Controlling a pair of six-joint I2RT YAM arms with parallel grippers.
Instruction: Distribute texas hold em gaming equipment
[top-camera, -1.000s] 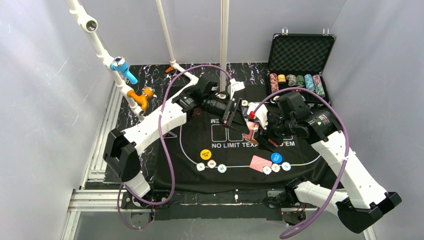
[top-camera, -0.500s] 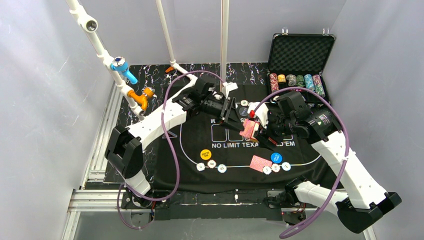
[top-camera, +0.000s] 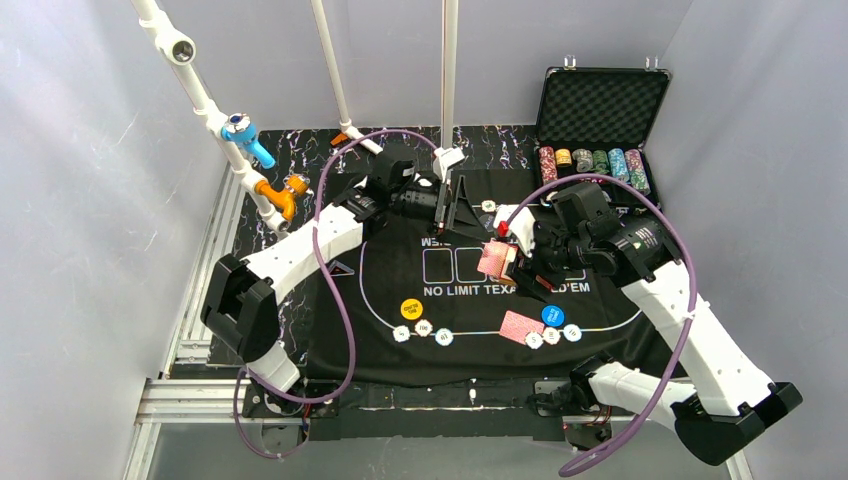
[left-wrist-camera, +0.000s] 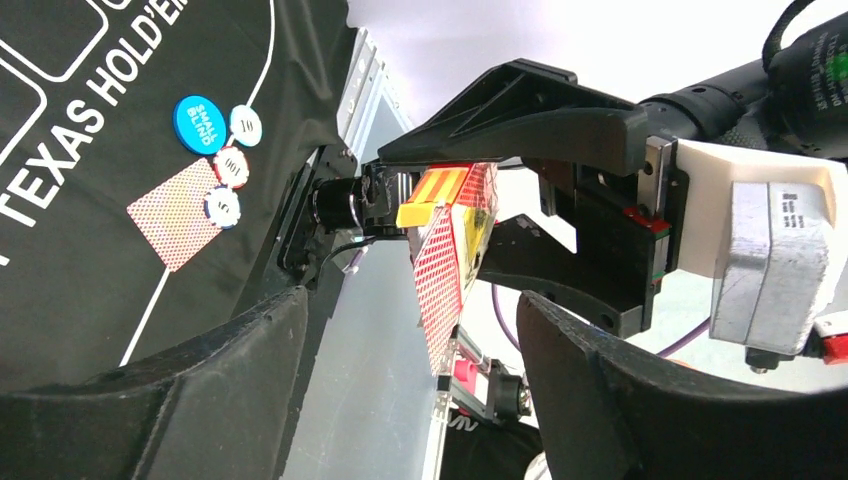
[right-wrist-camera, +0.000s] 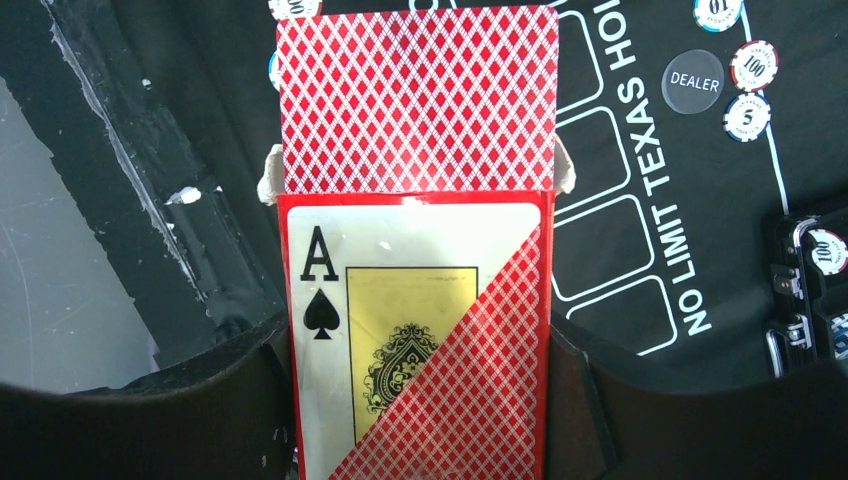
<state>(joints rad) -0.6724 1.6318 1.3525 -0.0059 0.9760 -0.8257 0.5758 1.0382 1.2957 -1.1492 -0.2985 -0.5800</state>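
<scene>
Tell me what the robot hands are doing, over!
Left gripper open, empty. Right gripper shut on card box, red cards poking out. Card box between the grippers.

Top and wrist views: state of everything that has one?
left gripper: open, empty.
right gripper: shut on the card box.
card box: top open, red-backed card sticking out.
case: lid up, chip stacks inside.
loose card: face down.
</scene>
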